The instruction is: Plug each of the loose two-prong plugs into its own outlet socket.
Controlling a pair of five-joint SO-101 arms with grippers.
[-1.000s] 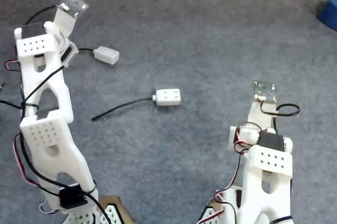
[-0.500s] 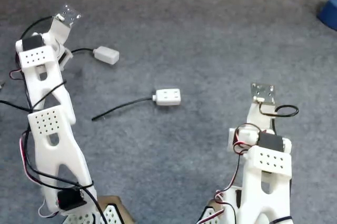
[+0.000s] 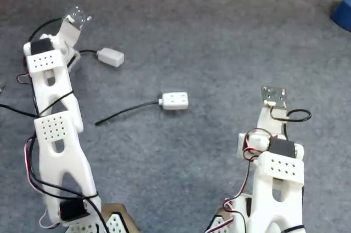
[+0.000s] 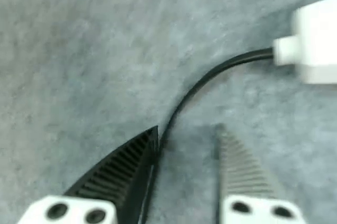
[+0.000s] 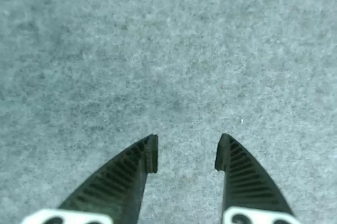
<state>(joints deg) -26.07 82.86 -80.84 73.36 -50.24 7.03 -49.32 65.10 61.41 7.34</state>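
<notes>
The grey, fuzzy bench (image 3: 219, 35) is carrying everything. The left arm (image 3: 52, 129) is reaching far out along its own side. The right arm (image 3: 277, 178) is sitting low on the other side, well apart from the task's things.

The left gripper (image 4: 185, 129) is hanging open over the bench, holding nothing. A black cord (image 4: 210, 76) is running in beside one of its fingers (image 4: 139, 153). That cord is leading to a white block (image 3: 110, 56) lying near this gripper. The right gripper (image 5: 187, 138) is open too, with bare bench under it.

A second white block (image 3: 175, 100) is lying in the middle, between the two arms. Its own black cord (image 3: 126, 111) is trailing off toward the left arm. I cannot tell which block has the prongs.

Both blocks are looking small, hard and light, so they may be sliding easily when pushed. The cords are looking thin and bendy, so pulling on one is likely to drag its block around. I think the hard sides of a block are the best place to pinch.
</notes>
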